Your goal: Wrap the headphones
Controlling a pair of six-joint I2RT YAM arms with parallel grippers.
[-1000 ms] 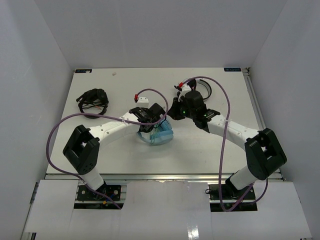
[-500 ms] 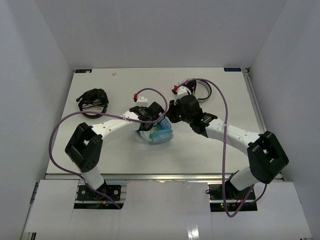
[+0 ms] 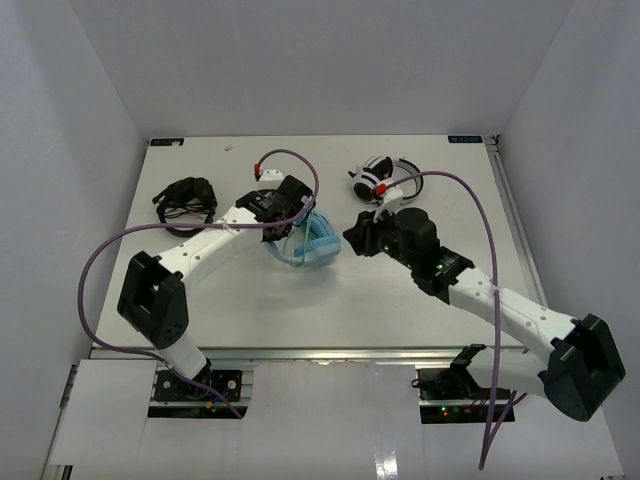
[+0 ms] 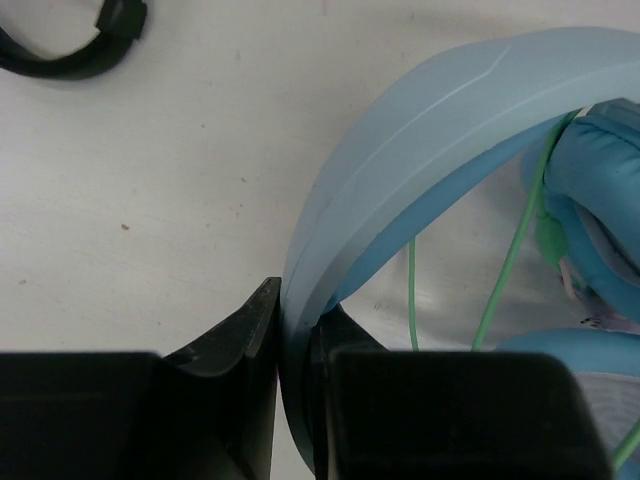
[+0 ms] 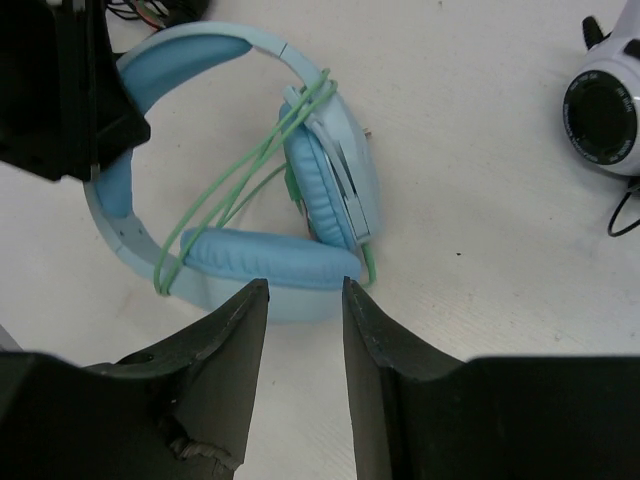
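1. Seen from above, a white table (image 3: 300,320) has two robot arms reaching in from its 6 o'clock edge. The light blue headphones (image 3: 308,247) lie close to the middle of the table.
2. The left claw (image 3: 290,215) sits at about 11 o'clock of the headphones. Its wrist camera shows the left claw (image 4: 297,325) closed tight on the wide, pale blue headband (image 4: 400,130). The two black fingers (image 4: 245,330) press the band's edge from either side, with no gap left.
3. In that view a thin green cable (image 4: 512,255) crosses the inside of the headband's arch, toward the blue ear cushions at 3 o'clock.
4. In the overhead view the right claw (image 3: 352,237) is just beside the headphones, at their 3 o'clock.
5. The right wrist camera shows the right claw (image 5: 300,300) partly open. A modest gap between its fingers shows bare table, and it holds nothing. Its tips end just at the nearest ear cushion (image 5: 265,260); whether they touch it cannot be told.
6. Here the green cable (image 5: 235,185) is looped several times across the headphones, from the headband side over an ear cup.
7. Black headphones (image 3: 186,201) lie well apart toward the table's 10 o'clock. White-and-black headphones (image 3: 385,178) lie toward its 1 o'clock.
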